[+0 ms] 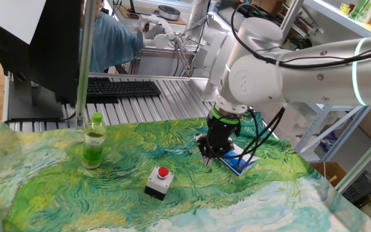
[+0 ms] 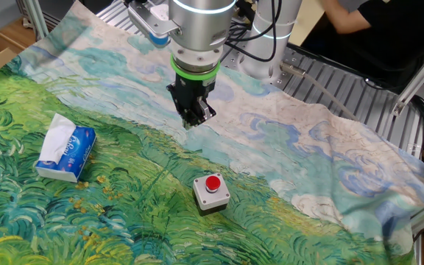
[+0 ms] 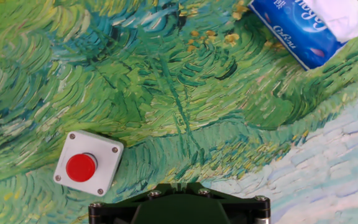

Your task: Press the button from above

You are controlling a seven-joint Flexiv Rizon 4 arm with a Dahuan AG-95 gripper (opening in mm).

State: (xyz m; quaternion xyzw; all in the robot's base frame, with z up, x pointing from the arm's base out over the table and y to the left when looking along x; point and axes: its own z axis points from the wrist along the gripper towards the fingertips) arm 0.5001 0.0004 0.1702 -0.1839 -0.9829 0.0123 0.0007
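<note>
The button (image 1: 163,173) is a round red cap on a small boxy housing that stands on the painted cloth. It also shows in the other fixed view (image 2: 213,183) and at the lower left of the hand view (image 3: 80,167). My gripper (image 1: 207,153) hangs above the cloth, off to one side of the button and higher than it. In the other fixed view the gripper (image 2: 192,120) is behind the button. The hand view shows only the gripper's dark body (image 3: 179,202) at the bottom edge. Only the fixed views show the fingertips.
A blue tissue pack (image 1: 240,161) lies on the cloth close to the gripper, seen too in the other fixed view (image 2: 66,151) and the hand view (image 3: 309,28). A bottle of green liquid (image 1: 95,140) stands at the left. A keyboard (image 1: 121,88) lies behind the cloth.
</note>
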